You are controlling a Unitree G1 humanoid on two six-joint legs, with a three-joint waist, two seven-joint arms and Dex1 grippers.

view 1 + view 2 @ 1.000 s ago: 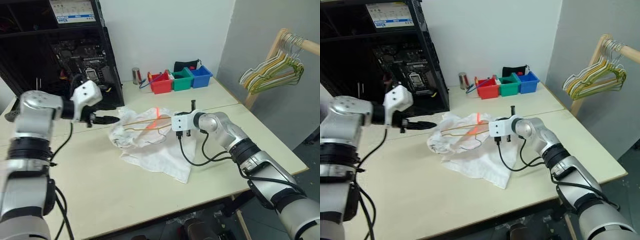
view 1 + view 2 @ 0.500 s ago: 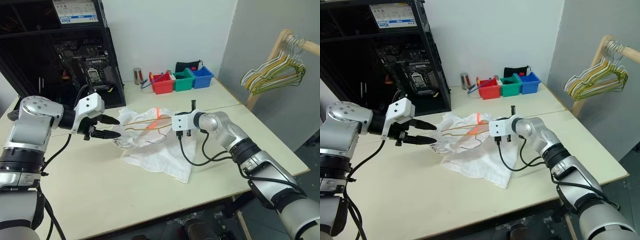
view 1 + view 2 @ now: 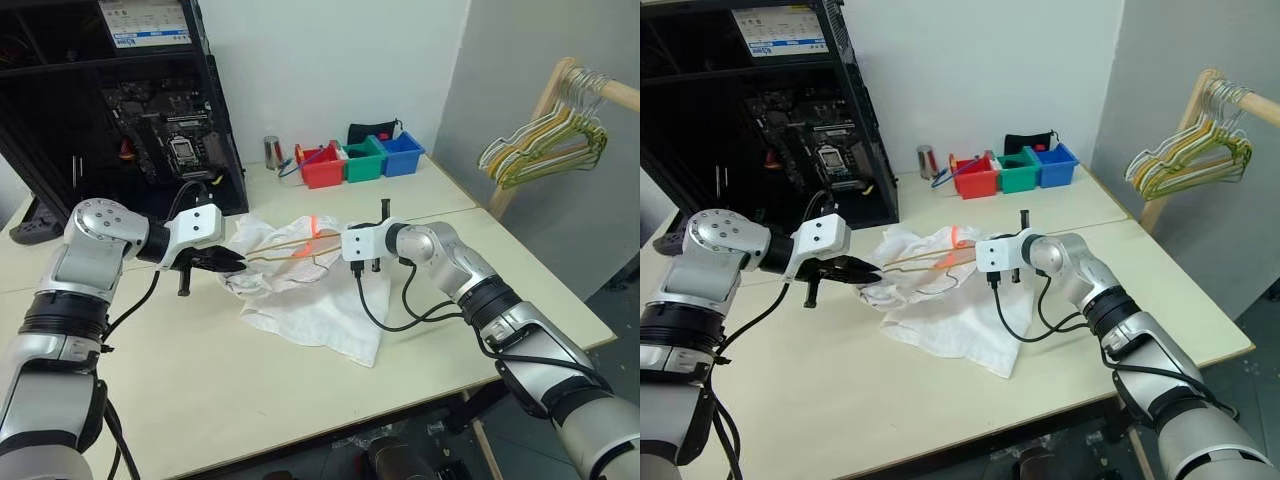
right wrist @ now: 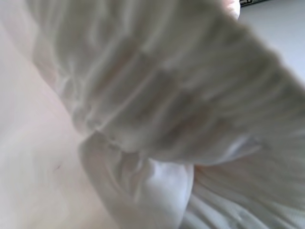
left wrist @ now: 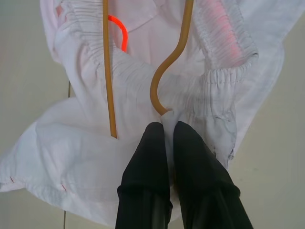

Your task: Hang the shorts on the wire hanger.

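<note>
Left wrist view has the shorts bunched and crumpled on the desk, their gathered waistband spread wide, with the wire hanger lying across the fabric: one straight bar beside the curved shoulder end, which sits right at the cloth pinched by the left gripper. Its fingers are closed on a small fold of white fabric just below that shoulder end; whether they also catch the wire I cannot tell. From the head camera, the hanger spans the upper part of the shorts, and a faint pink-red mark glows near its middle.

Just right of the shorts, the right gripper is pressed into the fabric edge, fingers closed, seemingly on waistband cloth, which crowds its wrist camera.

Judged step: securing both sides of the waistband so the hanger can be worked in. Next likely calls for lifting or spreading the cloth without dragging the wire along.

Left forearm reaches in low from the left of the shorts, angled downward; right forearm comes across from the right, elbow bent, cable trailing.
</note>
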